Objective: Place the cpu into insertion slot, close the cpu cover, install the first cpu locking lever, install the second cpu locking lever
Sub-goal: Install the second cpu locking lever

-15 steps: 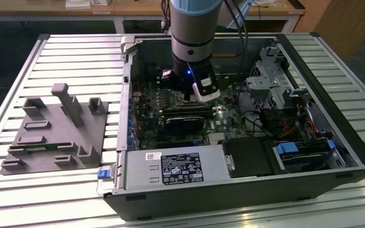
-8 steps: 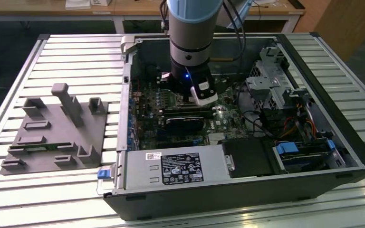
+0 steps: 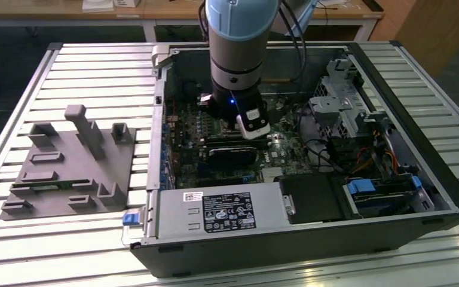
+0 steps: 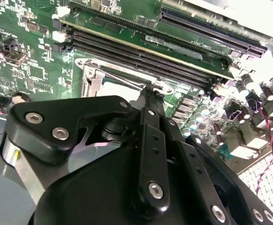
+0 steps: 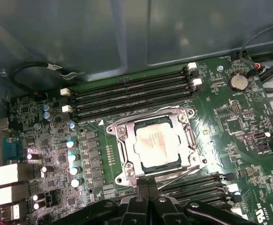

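Small flat square cpu with a pale silvery metal face [image 5: 156, 142] sat in the square metal-rimmed insertion slot [image 5: 119, 161] on the green motherboard [image 5: 249, 140]. Thin silvery cpu cover frame [image 5: 127, 126] lay closed around it. Black claw [image 5: 148, 188] had its fingers pressed together, the tips just at the socket's edge, beside a thin metal locking lever [image 5: 178, 176]. Open black computer case [image 3: 389, 227] rested on the slatted metal desk [image 3: 46, 239].

Silvery cpu [image 5: 156, 144] seated under closed cpu cover [image 5: 122, 154].
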Tool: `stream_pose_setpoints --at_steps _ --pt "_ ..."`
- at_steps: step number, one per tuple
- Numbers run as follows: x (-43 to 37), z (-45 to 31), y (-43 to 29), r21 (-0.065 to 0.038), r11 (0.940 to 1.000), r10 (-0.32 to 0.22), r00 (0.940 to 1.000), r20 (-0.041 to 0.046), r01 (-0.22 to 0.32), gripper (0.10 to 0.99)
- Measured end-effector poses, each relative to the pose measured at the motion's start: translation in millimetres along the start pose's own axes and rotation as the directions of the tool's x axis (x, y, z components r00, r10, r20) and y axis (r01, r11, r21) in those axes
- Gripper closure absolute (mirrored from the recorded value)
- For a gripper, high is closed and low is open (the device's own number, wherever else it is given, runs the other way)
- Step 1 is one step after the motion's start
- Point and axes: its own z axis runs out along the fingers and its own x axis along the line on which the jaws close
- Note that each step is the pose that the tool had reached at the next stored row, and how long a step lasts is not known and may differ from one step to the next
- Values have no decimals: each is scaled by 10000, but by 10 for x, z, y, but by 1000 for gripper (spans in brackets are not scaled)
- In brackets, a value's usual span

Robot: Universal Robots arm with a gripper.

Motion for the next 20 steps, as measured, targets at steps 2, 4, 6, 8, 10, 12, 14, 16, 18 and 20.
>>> stream_pose_setpoints --at_steps 2,4,6,8,10,12,14,16,18,20 --pt "-7 3 -35 -115 9999 6 10000 -27 -6 980" --pt "-9 8 -61 -226 9997 12 10000 -53 -13 980" --pt "-3 16 -81 -337 9994 16 10000 -77 -19 980" --pt "15 26 -97 -442 9990 22 9999 -102 -26 980" --pt "37 39 -112 -519 9986 24 9999 -120 -30 980" --pt "46 53 -130 -563 9984 24 9999 -129 -32 980" --pt "44 61 -156 -580 9983 26 9999 -133 -33 980" --pt "45 73 -177 -604 9982 27 9999 -139 -36 980" --pt "59 88 -189 -662 9978 30 9999 -153 -40 980" --pt "79 104 -199 -741 9972 32 9998 -170 -45 980"
